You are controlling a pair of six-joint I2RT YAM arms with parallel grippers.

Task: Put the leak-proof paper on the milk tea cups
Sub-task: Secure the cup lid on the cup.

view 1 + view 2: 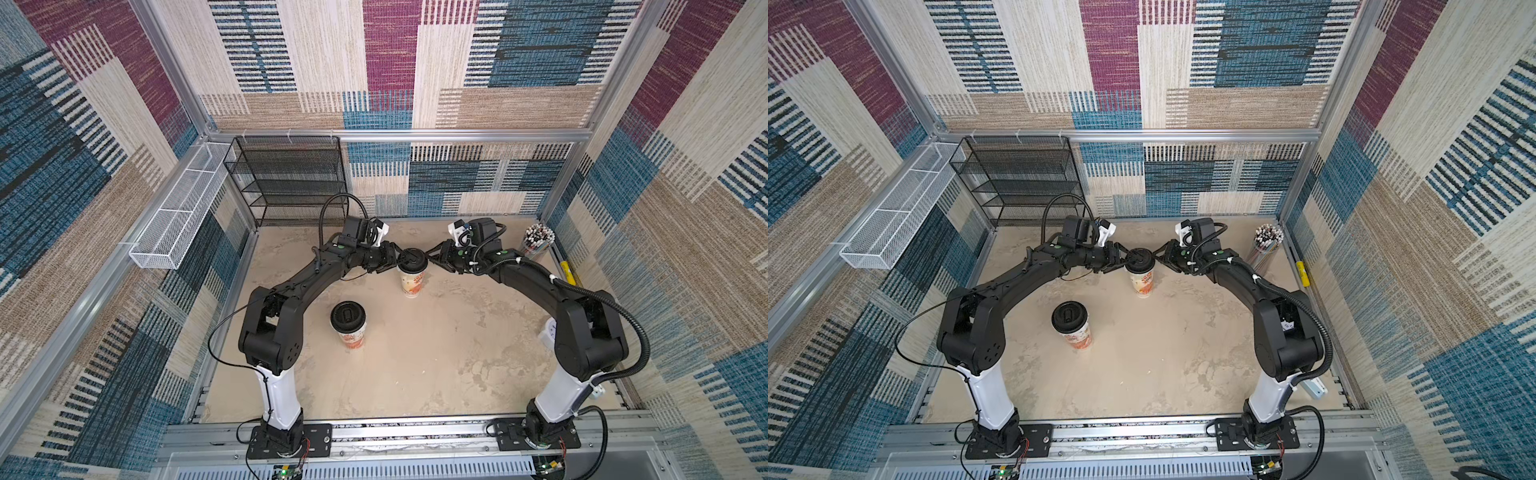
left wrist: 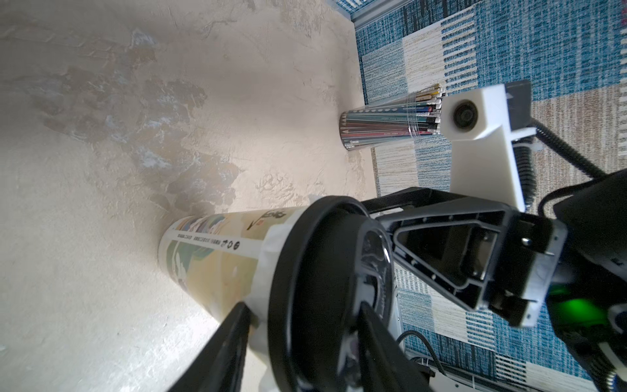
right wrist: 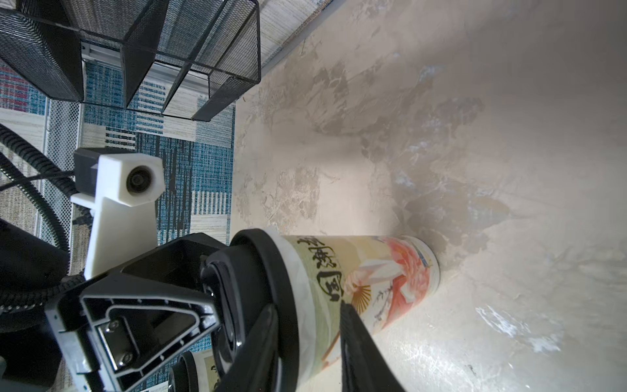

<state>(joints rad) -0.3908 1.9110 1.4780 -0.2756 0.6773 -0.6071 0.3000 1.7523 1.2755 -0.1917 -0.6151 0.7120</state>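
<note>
- The far cup [image 1: 411,279] is stood upright towards the back of the table [image 1: 436,357], with a black lid [image 1: 411,259] seated on its mouth.
- The paper [image 2: 269,249] is seen as a whitish, creased skirt folded down around the rim. It is trapped between lid and cup wall, so the mouth is sealed under the lid.
- The left gripper [image 1: 394,261] and the right gripper [image 1: 430,258] are set level at opposite sides of that lid. This is probably so that the cup is steadied and the lid is pressed on evenly without tipping.
- On each gripper the fingers are held apart with the lid's rim and the paper's edge between them. Whether the rim is actually pinched cannot be told from the wrist views.
- The near cup [image 1: 349,332] is stood well apart from both grippers, with its own lid on. A pale edge under that lid may be paper, but it is too small to be sure.
- The task is judged close to done: only the seating of the far lid seems in hand.
- A risk is judged: the thin sheet could be torn or dragged askew if the rim is squeezed hard.
</note>
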